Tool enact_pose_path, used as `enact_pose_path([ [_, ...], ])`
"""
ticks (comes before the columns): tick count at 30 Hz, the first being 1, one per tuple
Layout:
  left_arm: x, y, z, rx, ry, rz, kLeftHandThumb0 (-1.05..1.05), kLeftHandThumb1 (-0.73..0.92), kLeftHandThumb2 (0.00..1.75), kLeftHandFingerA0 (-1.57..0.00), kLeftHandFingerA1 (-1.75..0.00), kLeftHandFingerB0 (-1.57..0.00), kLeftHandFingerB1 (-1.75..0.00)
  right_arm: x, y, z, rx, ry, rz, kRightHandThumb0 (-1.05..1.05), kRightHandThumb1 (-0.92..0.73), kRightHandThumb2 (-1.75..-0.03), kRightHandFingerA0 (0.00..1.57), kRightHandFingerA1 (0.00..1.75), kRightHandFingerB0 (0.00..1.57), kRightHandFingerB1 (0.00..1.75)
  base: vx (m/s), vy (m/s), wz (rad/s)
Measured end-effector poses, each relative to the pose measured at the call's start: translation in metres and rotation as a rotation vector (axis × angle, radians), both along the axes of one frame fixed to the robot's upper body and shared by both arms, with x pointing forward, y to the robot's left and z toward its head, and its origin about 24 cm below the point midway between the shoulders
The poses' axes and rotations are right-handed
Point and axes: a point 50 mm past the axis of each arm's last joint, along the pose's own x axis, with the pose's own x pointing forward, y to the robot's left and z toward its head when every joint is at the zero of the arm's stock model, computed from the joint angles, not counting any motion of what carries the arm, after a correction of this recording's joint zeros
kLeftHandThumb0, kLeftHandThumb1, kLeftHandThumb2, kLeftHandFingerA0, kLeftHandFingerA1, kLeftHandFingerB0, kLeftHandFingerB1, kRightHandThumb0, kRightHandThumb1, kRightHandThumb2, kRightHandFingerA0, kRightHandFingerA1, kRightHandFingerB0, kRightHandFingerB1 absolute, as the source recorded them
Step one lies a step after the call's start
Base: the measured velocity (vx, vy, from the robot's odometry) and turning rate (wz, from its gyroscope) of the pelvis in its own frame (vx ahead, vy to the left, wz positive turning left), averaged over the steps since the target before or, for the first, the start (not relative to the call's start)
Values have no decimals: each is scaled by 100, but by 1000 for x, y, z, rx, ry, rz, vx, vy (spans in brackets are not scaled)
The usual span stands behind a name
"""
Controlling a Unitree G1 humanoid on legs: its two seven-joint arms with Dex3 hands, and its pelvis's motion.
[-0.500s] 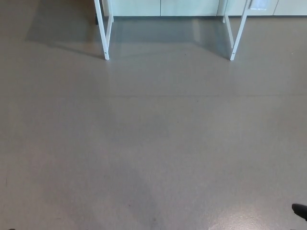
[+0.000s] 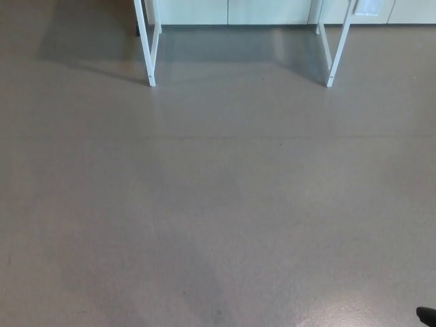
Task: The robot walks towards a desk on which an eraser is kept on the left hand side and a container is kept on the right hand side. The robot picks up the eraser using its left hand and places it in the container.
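The head view shows mostly a grey floor (image 2: 218, 204). At the top stand white legs of the bench, a left pair (image 2: 148, 48) and a right pair (image 2: 335, 51), with pale cabinet fronts (image 2: 231, 10) behind them. The bench top, the eraser and the container are outside the picture. A small black part (image 2: 427, 315) shows at the bottom right corner; I cannot tell whether it is the right hand, so its state is unknown. The left hand does not show.

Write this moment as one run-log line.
phase: approach | view: grey floor, white desk legs ahead | eraser, container: unseen | left hand: unseen
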Motion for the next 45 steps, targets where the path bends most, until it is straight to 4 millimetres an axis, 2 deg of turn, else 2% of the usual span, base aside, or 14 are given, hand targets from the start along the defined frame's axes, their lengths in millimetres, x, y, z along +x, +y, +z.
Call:
enact_pose_path([
  [6, -9, 0, -3, 7, 12, 3, -15, 54, 56, -41, -44, -37, -35, -4, 0, -3, 4, 14, 11, -30, -51, -55, 56, 44, 43, 38, 43, -5, -2],
  [7, -12, 0, -4, 6, 18, 4, -15, 53, 55, -42, -43, -37, -34, -3, -1, -3, 4, 10, 14, -39, -42, -68, 52, 53, 40, 47, 155, 6, 8],
  [8, -13, 3, -4, 14, 20, 4, -14, 53, 55, -42, -43, -37, -34, -3, 0, -4, 6, 12, 18, -40, -41, -69, 53, 53, 41, 47, 0, -44, 17],
  [10, -11, 5, -2, 26, 9, 1, -17, 52, 55, -42, -43, -37, -34, -4, 1, -6, 9, 21, 22, -39, -42, -69, 51, 53, 40, 47, -60, 2, 27],
  [11, -10, 5, -2, 28, 2, -3, -16, 52, 55, -42, -44, -38, -34, -5, 0, -6, 9, 25, 21, -29, -50, -55, 57, 45, 44, 39, -61, -5, 10],
  [20, -25, 2, -6, 18, 28, -9, -18, 51, 55, -44, -44, -38, -35, -12, -2, -8, 9, 34, 16, -30, -50, -55, 56, 45, 44, 39, 70, 144, -3],
  [24, -15, 8, 1, 56, -10, -33, -21, 50, 54, -44, -43, -38, -34, -10, 3, -9, 26, 26, 22, -28, -50, -55, 57, 45, 45, 39, 157, 359, -14],
  [28, -16, 9, 1, 64, -4, -45, -21, 50, 55, -43, -43, -38, -34, -8, 4, -9, 29, 21, 27, -28, -51, -55, 58, 45, 45, 39, 152, 67, 5],
  [45, -16, 2, -1, 72, -9, -92, -18, 51, 55, -46, -44, -38, -35, 1, 3, -5, 5, 11, 53, -29, -52, -56, 59, 46, 47, 39, 177, -130, 10],
])
